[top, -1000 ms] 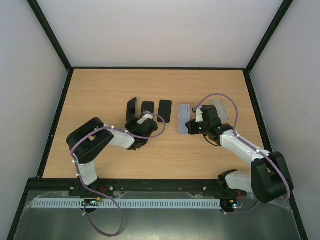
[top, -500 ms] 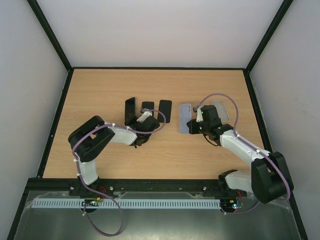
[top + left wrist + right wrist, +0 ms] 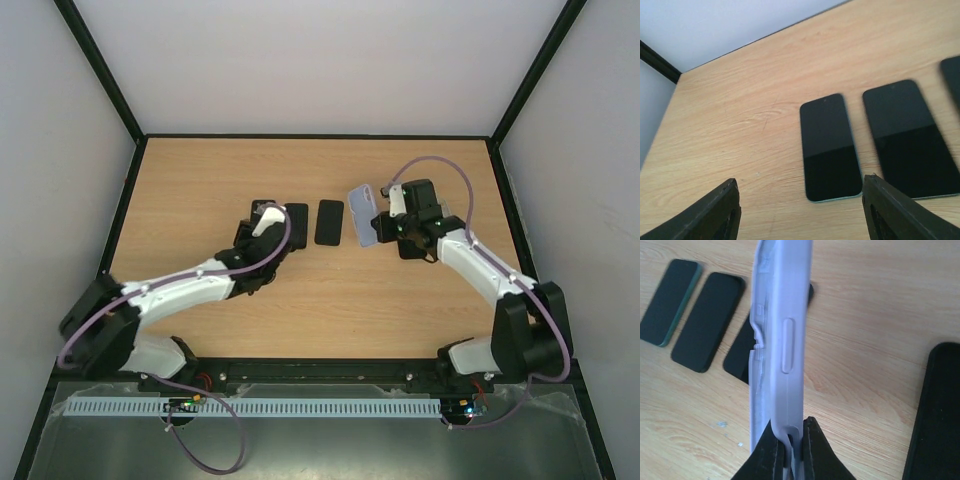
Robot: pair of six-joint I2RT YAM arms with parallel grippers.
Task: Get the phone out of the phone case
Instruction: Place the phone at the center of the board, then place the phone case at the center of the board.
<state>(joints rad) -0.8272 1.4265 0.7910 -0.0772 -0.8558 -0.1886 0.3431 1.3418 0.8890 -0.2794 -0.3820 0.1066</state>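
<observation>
The phone (image 3: pixel 830 147) is a black slab with round corners and a thin blue-green edge. It lies flat on the wooden table (image 3: pixel 740 100) with its dark, shiny face up. It is out of its case. It sits at the left end of a row, just beside another black phone (image 3: pixel 910 140), but not touching it.

The phone case (image 3: pixel 782 340) is soft and pale purple-blue. It is up off the table, well apart from the phone, over to the right. From my right wrist I see its thin side, with a long oval button bump and a raised rim. My right gripper (image 3: pixel 790 440) pinches its near end tight.
</observation>
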